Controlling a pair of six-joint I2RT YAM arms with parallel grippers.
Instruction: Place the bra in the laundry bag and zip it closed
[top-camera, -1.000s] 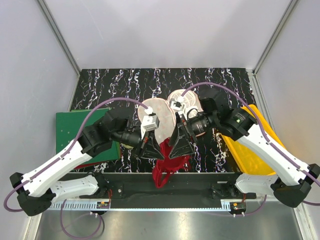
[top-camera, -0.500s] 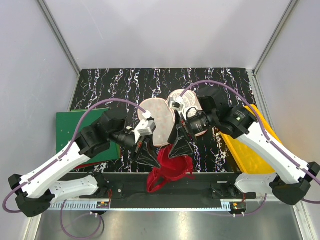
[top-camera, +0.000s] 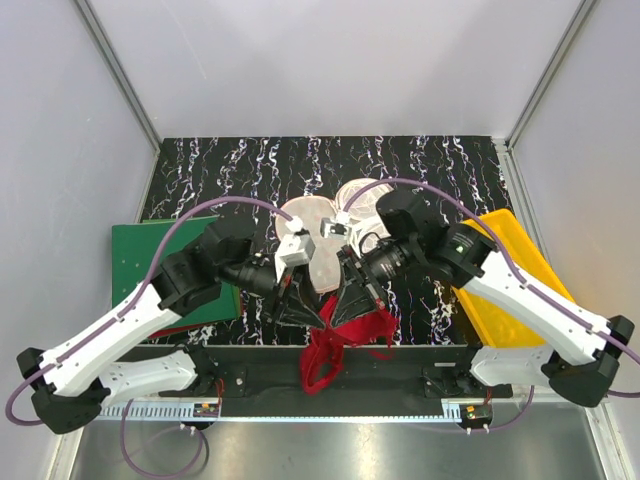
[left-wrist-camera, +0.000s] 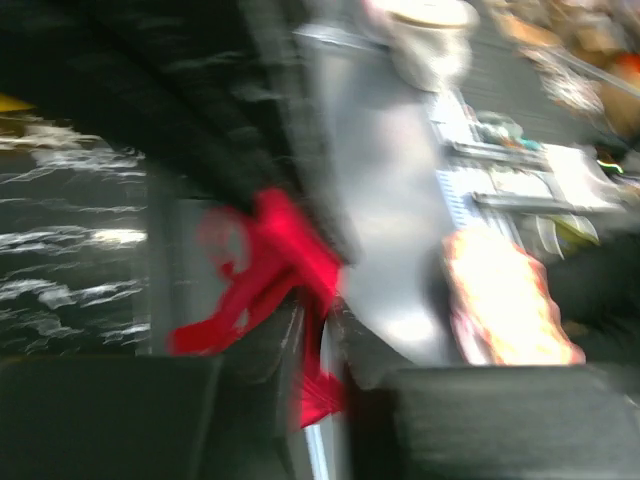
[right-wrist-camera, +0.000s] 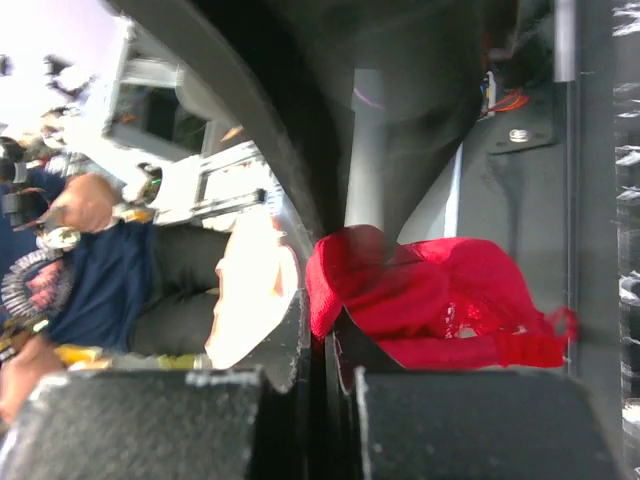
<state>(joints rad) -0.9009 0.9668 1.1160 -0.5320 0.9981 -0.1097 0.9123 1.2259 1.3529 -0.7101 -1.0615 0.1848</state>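
The red lacy bra (top-camera: 350, 330) hangs between both grippers at the table's front edge, one loop drooping over it. My right gripper (top-camera: 352, 300) is shut on a bunched edge of the bra (right-wrist-camera: 440, 290), its fingers pinched together at the right gripper (right-wrist-camera: 322, 305). In the blurred left wrist view, my left gripper (left-wrist-camera: 318, 297) has its jaws slightly apart with a strand of the bra (left-wrist-camera: 270, 250) lying between them. The left gripper (top-camera: 305, 310) sits just left of the right one. The peach-pink laundry bag (top-camera: 306, 213) lies behind both grippers, partly hidden by the wrists.
A green board (top-camera: 160, 260) lies at the left under the left arm. A yellow tray (top-camera: 505, 290) sits at the right under the right arm. The black marbled table (top-camera: 250, 165) stretches behind the bag, walled at its sides.
My right gripper has swung in to the left and shut on the bra. The left gripper's jaws have eased apart. The bra has shifted right and spread between the two grippers.
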